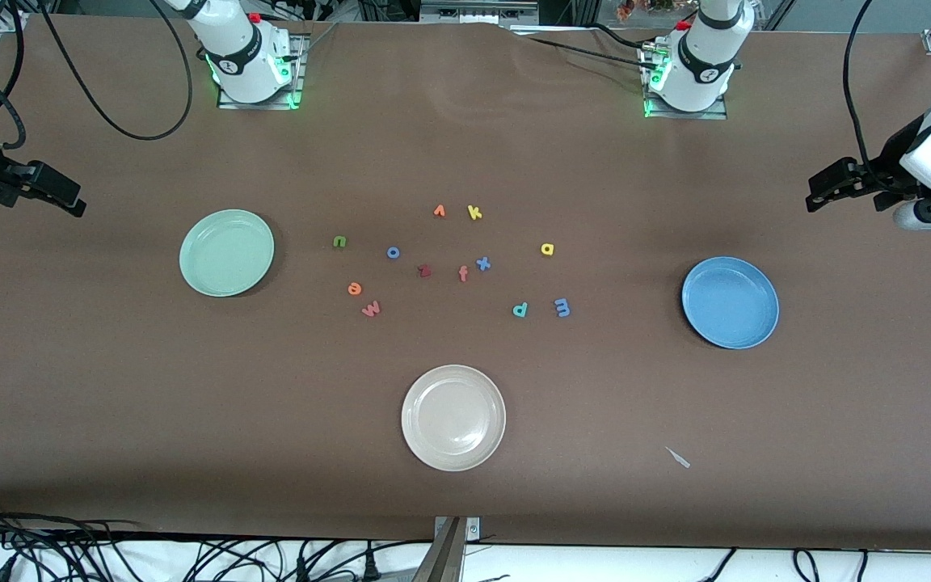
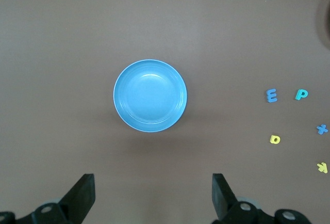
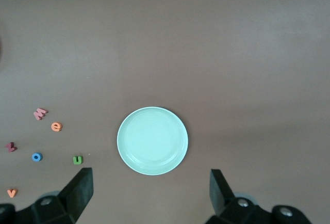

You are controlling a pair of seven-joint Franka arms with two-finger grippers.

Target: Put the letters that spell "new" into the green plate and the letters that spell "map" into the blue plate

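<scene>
green plate point(image 1: 226, 252): pale mint
blue plate point(image 1: 730, 302): medium blue
n point(image 1: 339, 241): olive green
e point(image 1: 355, 288): orange
w point(image 1: 371, 308): pinkish red
m point(image 1: 562, 307): blue
a point(image 1: 547, 249): yellow
p point(image 1: 520, 309): teal
table point(image 1: 110, 388): brown

A brown table point(image 1: 465, 145) carries three plates and a scatter of foam letters. The green plate point(image 1: 226, 252) sits toward the right arm's end, the blue plate point(image 1: 730, 302) toward the left arm's end, and a cream plate point(image 1: 453, 417) nearest the front camera. Between them lie the "n" point(image 1: 339, 241), "e" point(image 1: 355, 288), "w" point(image 1: 371, 308), "m" point(image 1: 562, 307), "a" point(image 1: 547, 249) and "p" point(image 1: 520, 309), among other letters; all plates are bare.
</scene>
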